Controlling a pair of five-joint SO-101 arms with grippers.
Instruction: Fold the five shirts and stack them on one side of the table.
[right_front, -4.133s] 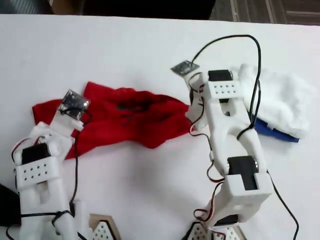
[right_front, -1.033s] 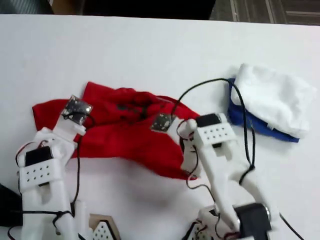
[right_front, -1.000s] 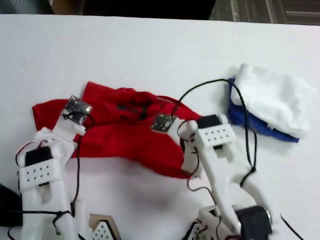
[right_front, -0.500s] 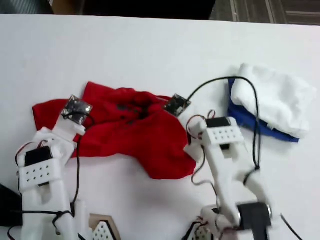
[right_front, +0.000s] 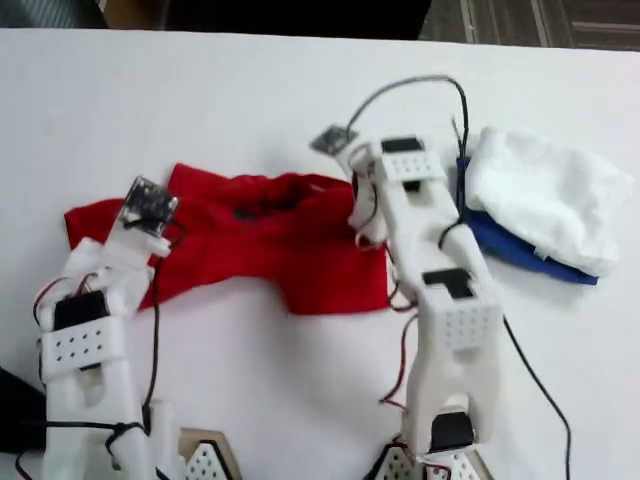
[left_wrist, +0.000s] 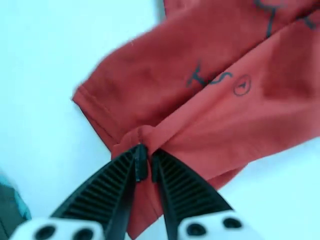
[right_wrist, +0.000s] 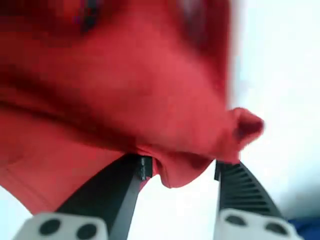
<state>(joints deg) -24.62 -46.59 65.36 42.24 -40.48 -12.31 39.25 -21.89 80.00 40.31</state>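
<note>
While the left gripper (left_wrist: 144, 155) keeps its place toward the near left of the table (right_front: 250, 90), its fingers closed on a bunched fold at the left end of the red shirt (right_front: 260, 250), what has changed is on the other side. A second ago the right arm was drawn back toward the near edge, and the shirt's right hem had come with it. Now that arm has stretched out again toward the far edge. The right gripper (right_wrist: 182, 170) stands over the shirt's right end with its fingers apart; red cloth sags between them and brushes one finger, but as far as we can see it is not clamped.

The shirt lies across the middle of the table, a little toward the left edge. Its right part now forms a squarer flap with a fairly straight near hem. We judge that one fold has been laid and let go. The garment is still long from side to side, so it needs further folding before it can join the pile.

We count two arms and three shirts: one red, one white, one blue. The white shirt (right_front: 545, 195) rests on the blue shirt (right_front: 500, 240) as a stack by the right edge, just beyond the right arm. That puts two of the five in place, with the red one as the third.
</note>
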